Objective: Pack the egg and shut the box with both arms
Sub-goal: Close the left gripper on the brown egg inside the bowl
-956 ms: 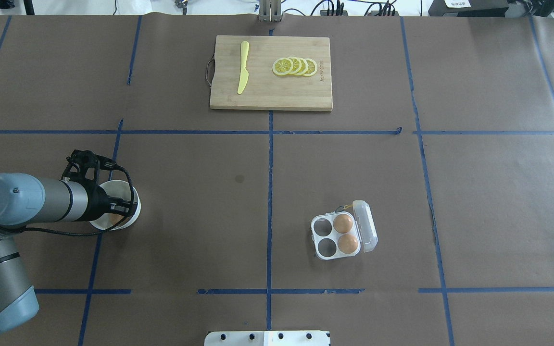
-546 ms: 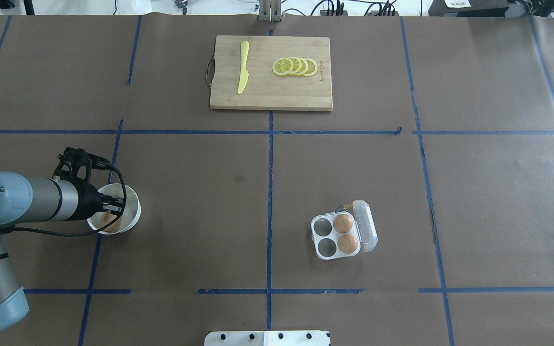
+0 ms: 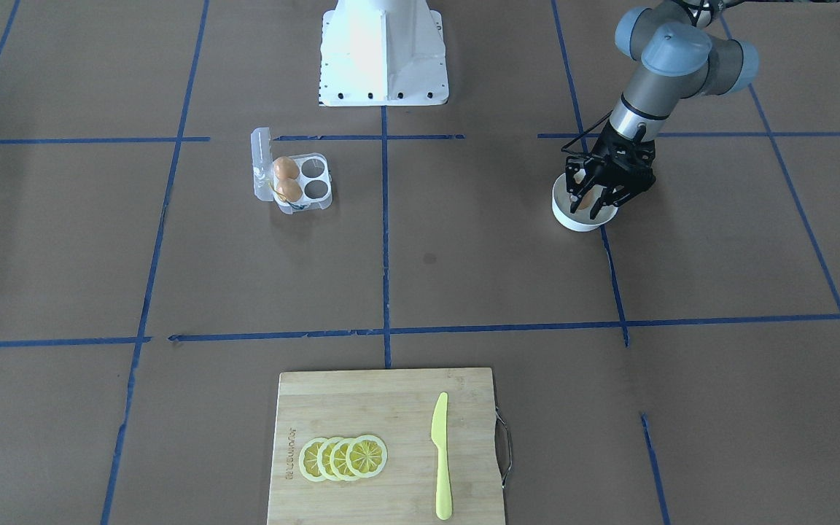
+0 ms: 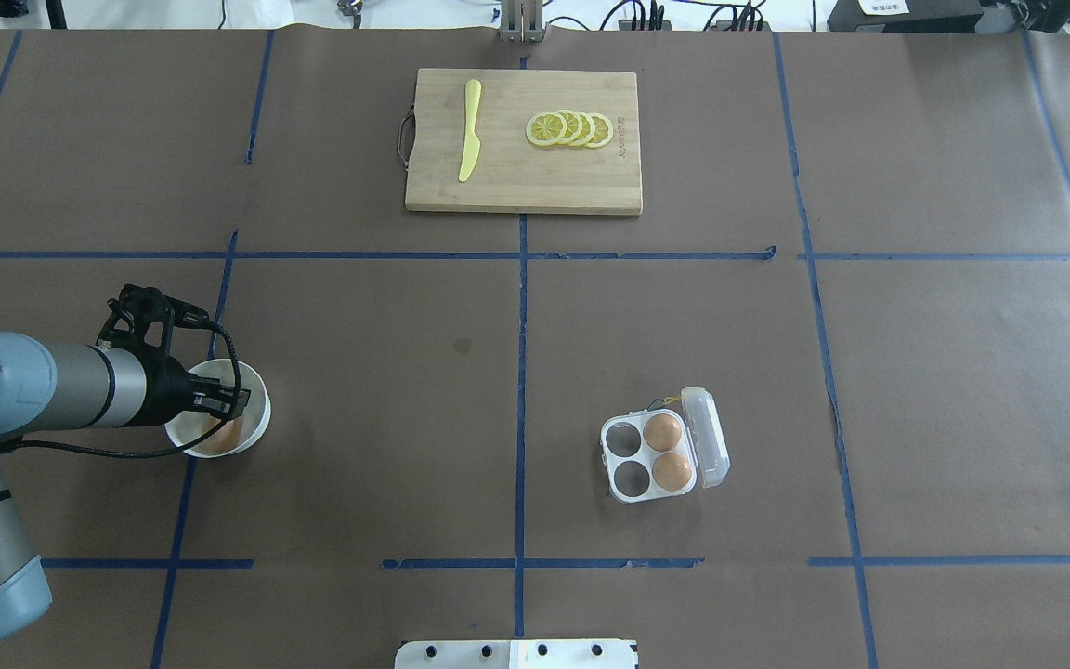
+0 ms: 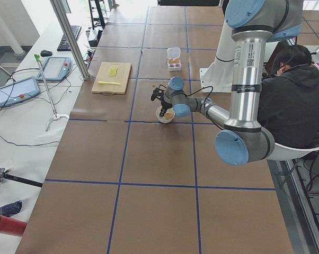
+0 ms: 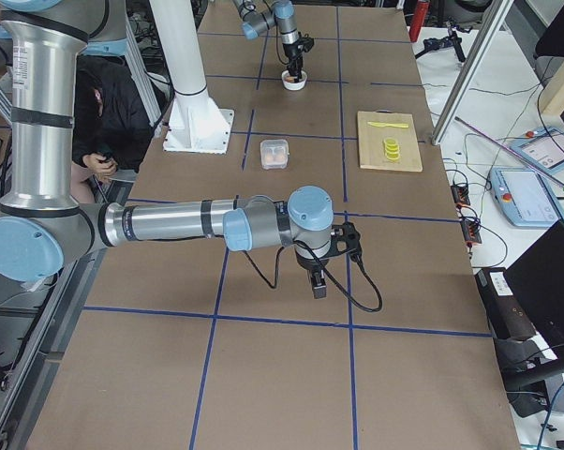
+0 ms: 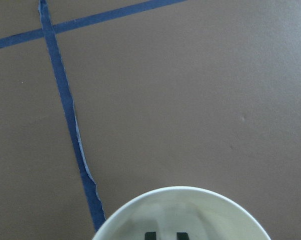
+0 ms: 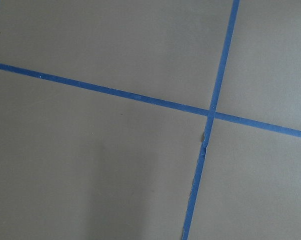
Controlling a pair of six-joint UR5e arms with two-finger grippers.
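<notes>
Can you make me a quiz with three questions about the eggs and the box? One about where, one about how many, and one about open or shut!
1. Where is the egg that is not packed yet?
A. in the white bowl
B. on the wooden board
C. on the bare table

2. How many eggs sit in the box?
A. one
B. two
C. four

3. How is the lid of the box?
A. open
B. shut
C. taken off

Answers: 1 A, the egg lies inside the bowl. 2 B, two cells hold eggs and two are empty. 3 A, the lid is swung back at the box's side, leaving the cells uncovered.
</notes>
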